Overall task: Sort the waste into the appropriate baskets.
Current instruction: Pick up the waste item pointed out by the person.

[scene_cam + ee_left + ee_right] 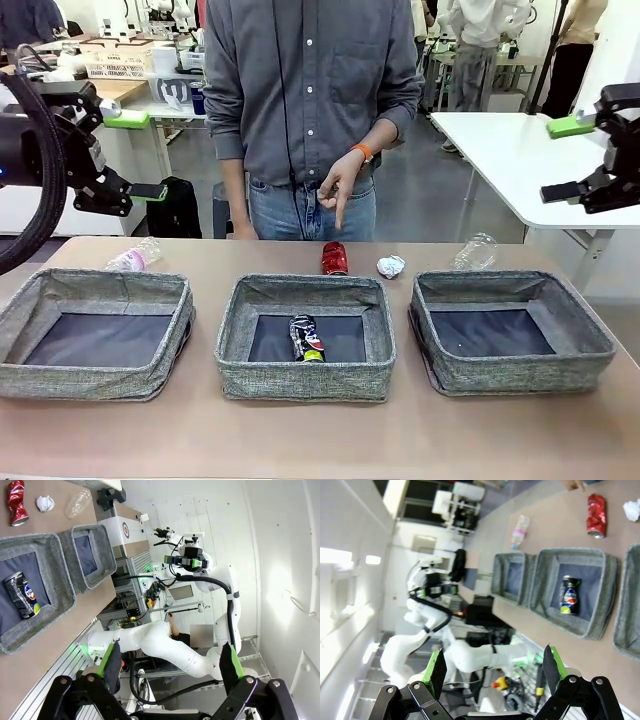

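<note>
Both arms hang high and open; a hand points down at the red can.

In the front view the left gripper (140, 155) at upper left and the right gripper (560, 158) at upper right have their jaws spread wide and hold nothing. The red can (334, 258) lies at centre frame, just behind the middle basket (305, 382), below the person's hand (340, 185). Its long axis runs away from the robot. It is far below both grippers, and neither arm is clearly nearer. To its right are the foil ball (391, 266) and a clear bottle (474, 252). A second bottle (135, 258) with a pink label lies behind the left basket (90, 382). The dark can (306, 338) is already in the middle basket. No writing on these can be read.
</note>
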`<state>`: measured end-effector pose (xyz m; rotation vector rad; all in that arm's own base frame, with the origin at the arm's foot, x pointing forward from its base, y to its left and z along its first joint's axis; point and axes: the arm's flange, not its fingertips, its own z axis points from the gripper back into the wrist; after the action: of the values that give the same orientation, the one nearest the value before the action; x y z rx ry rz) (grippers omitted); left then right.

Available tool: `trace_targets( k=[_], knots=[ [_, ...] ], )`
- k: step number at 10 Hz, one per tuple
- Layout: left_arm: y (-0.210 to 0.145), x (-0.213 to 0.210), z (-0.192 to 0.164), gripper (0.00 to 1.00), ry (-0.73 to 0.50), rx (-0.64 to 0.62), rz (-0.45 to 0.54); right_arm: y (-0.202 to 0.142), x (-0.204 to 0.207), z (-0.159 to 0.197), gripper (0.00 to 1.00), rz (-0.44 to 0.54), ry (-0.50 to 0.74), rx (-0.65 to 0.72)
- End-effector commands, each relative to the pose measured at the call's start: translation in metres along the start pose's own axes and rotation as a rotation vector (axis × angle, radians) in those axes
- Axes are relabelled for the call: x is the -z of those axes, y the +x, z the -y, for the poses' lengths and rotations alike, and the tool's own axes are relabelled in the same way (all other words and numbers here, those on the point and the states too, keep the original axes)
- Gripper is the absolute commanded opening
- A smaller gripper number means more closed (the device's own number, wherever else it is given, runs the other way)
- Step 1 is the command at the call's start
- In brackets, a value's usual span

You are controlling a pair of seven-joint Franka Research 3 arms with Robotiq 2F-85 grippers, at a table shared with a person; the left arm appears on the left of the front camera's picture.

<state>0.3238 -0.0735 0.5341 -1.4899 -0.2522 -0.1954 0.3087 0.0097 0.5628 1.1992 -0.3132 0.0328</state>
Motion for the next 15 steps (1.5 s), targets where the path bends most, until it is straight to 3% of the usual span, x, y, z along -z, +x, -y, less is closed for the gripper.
trace_targets(
  k=[1,3,4,5,7,8,9,11,12,13,15],
  knots=[
    [0.001,0.001,0.006,1.0,-0.02,-0.011,0.015,0.033,0.079,-0.026,1.0,-0.045,-0.319,-0.051],
    [0.001,0.001,0.006,1.0,-0.02,-0.011,0.015,0.052,0.185,-0.034,1.0,-0.043,-0.718,-0.081],
    [0.001,0.001,0.006,1.0,-0.02,-0.011,0.015,0.051,0.222,-0.032,1.0,0.011,-0.845,-0.121],
    [0.001,0.001,0.006,1.0,-0.02,-0.011,0.015,0.048,0.257,-0.029,1.0,-0.011,-0.909,-0.142],
    [0.001,0.001,0.006,1.0,-0.02,-0.011,0.015,0.043,0.287,-0.028,1.0,-0.061,-0.913,-0.199],
    [0.001,0.001,0.006,1.0,-0.02,-0.011,0.015,0.049,0.267,-0.03,1.0,-0.083,-0.8,-0.175],
    [0.001,0.001,0.006,1.0,-0.02,-0.011,0.015,0.022,0.291,-0.02,1.0,-0.019,-0.876,-0.26],
    [0.001,0.001,0.006,1.0,-0.02,-0.011,0.015,0.022,0.291,-0.02,1.0,-0.019,-0.876,-0.26],
    [0.001,0.001,0.006,1.0,-0.02,-0.011,0.015,0.033,0.288,-0.013,1.0,-0.06,-0.876,-0.248],
    [0.001,0.001,0.006,1.0,-0.02,-0.011,0.015,0.033,0.29,-0.011,1.0,0.046,-0.952,-0.124],
    [0.001,0.001,0.006,1.0,-0.02,-0.011,0.015,0.067,0.337,-0.014,1.0,0.045,-1.039,-0.111]
  ],
)
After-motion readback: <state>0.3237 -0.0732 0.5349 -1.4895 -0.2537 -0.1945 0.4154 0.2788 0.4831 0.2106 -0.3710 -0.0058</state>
